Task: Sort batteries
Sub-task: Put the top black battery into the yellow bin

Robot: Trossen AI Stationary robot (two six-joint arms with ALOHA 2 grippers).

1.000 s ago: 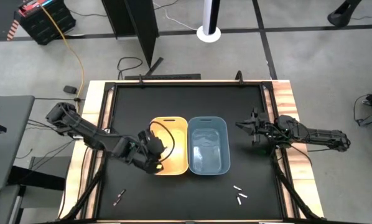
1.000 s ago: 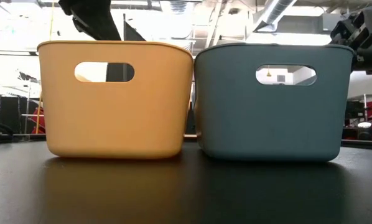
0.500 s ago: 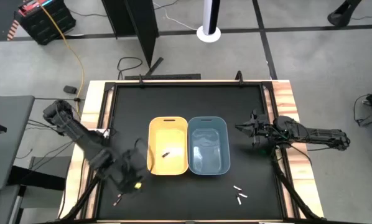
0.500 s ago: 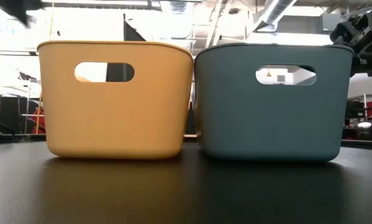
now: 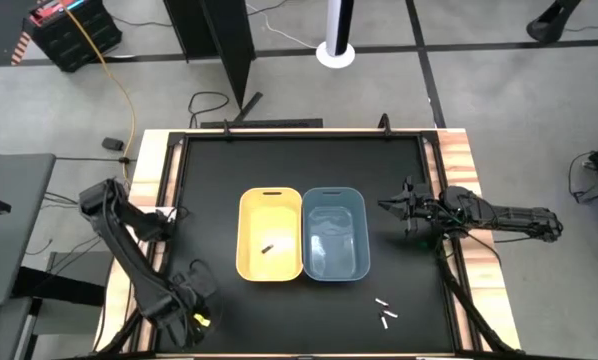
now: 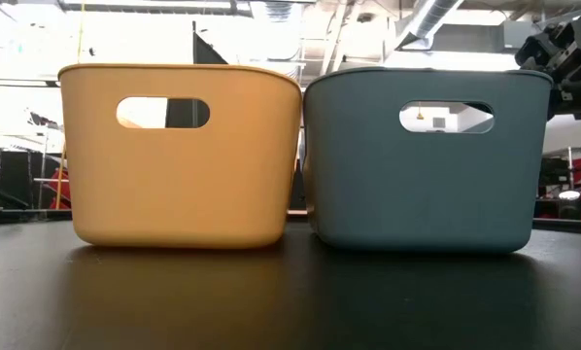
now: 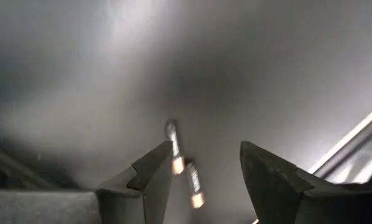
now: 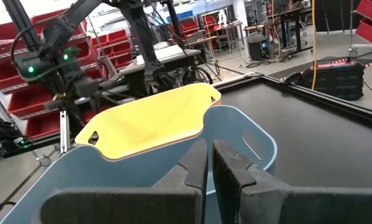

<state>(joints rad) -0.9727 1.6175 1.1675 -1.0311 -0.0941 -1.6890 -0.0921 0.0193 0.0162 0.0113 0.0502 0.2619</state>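
Observation:
My left gripper (image 5: 193,306) is open and empty over the table's near-left corner. In the left wrist view (image 7: 204,152) its fingers stand above two dark batteries with reddish ends (image 7: 173,147) (image 7: 194,184), which lie on the black table. Another dark battery (image 5: 267,246) lies on the floor of the yellow bin (image 5: 251,268). Three white batteries (image 5: 385,311) lie on the table near the blue bin's (image 5: 351,268) near-right corner. My right gripper (image 5: 387,203) is shut and empty, hovering right of the blue bin; it also shows in the right wrist view (image 8: 209,163).
The yellow bin (image 6: 179,156) and the blue bin (image 6: 427,160) stand side by side, touching, at the table's middle. Wooden rails (image 5: 457,160) run along the table's left and right sides. Bare black table lies on the near and far sides of the bins.
My left gripper has gone from over the yellow bin toward the table's near-left corner and now covers the dark batteries there in the high view. A dark battery now shows on the yellow bin's floor, where the gripper stood before.

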